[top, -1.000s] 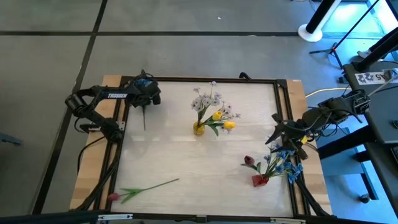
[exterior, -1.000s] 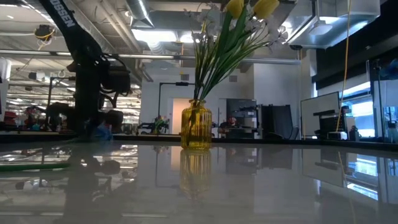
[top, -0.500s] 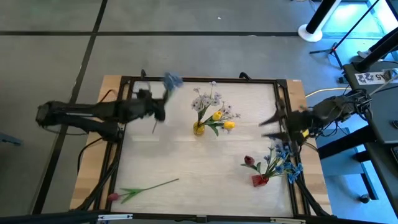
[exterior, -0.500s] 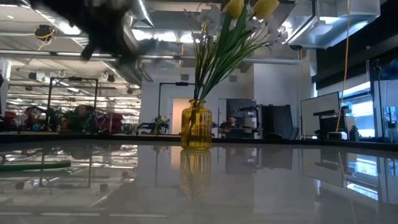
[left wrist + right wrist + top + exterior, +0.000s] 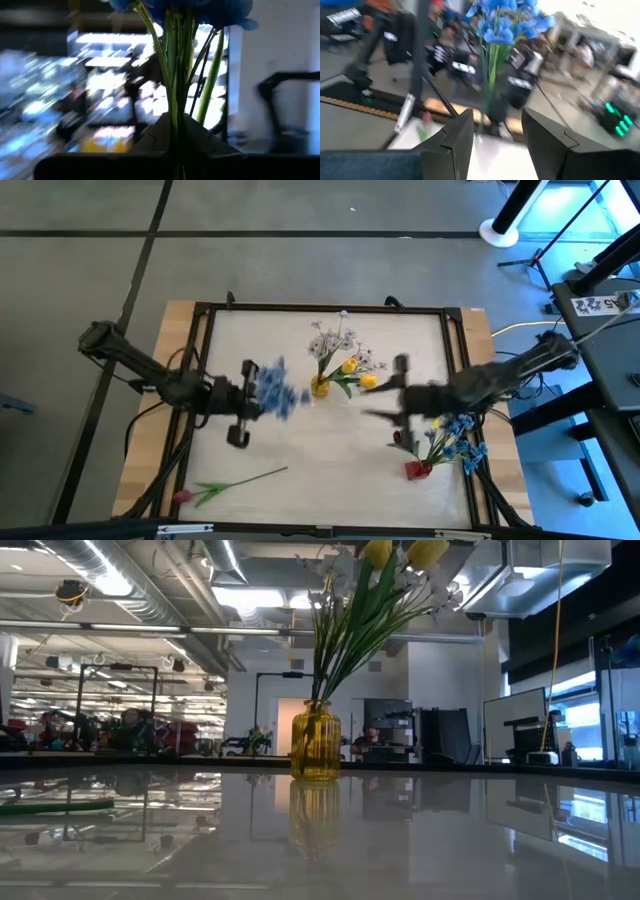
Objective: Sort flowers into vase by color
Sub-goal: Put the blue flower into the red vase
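Note:
My left gripper (image 5: 243, 400) is over the table's left half, shut on a bunch of blue flowers (image 5: 275, 385) with green stems. My right gripper (image 5: 385, 390) is open over the table's middle right and faces the bunch from a distance. Its wrist view shows the blue heads (image 5: 505, 22) ahead, beyond its fingers. A yellow vase (image 5: 319, 387) stands between the grippers, toward the far side, with white-lavender and yellow flowers. A red vase (image 5: 417, 470) near the right edge holds blue flowers and a red one. A pink flower (image 5: 235, 482) lies flat near the front-left corner. My left gripper pinches the bunch's green stems (image 5: 175, 100) between its two fingers. The blue heads (image 5: 200, 7) stand out past the fingertips, toward the table's right. The bunch is lifted clear of the table.
A dark frame (image 5: 320, 308) runs round the white tabletop. In the low view the yellow vase (image 5: 316, 745) stands mid-table and the lying flower's stem (image 5: 55, 807) shows at the left. People and equipment are in the room beyond. A lamp stand and gear sit right of the table.
My left gripper has swung from the far-left corner toward the near edge and the table's middle. It carries the blue flowers clear of the table and has turned them toward the right. My right gripper has swept from the right edge, above the red vase, leftward toward the middle.

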{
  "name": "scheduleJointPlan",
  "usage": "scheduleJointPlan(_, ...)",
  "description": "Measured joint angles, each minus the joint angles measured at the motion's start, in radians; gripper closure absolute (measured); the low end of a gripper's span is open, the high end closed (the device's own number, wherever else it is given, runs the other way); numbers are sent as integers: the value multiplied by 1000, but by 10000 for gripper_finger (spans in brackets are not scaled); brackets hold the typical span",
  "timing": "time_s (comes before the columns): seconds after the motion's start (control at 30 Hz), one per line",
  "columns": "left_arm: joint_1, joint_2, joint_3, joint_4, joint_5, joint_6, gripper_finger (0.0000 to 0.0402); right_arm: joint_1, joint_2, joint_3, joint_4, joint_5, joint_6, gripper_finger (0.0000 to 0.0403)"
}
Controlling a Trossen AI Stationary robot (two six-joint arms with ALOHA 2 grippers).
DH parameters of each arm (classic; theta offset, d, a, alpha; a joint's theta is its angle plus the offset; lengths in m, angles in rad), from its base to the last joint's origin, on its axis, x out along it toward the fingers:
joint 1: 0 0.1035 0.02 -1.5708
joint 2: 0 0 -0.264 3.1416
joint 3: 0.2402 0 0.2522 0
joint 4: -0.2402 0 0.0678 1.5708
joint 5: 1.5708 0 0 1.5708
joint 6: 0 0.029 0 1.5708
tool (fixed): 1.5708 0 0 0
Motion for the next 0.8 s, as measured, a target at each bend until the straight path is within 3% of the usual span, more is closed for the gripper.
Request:
scheduleJointPlan(0.07,-6,68,0,130,83,49,384,0,75,0,121,-56,-34,235)
scheduleJointPlan(0.2,-12,201,1,328,108,124,385,-4,190,8,293,-97,-68,235)
scheduleJointPlan(0.5,9,420,97,394,93,130,385,-53,323,121,260,-141,-50,228)
scheduleJointPlan(0.8,4,507,137,403,57,130,385,-59,334,121,189,-95,5,118)
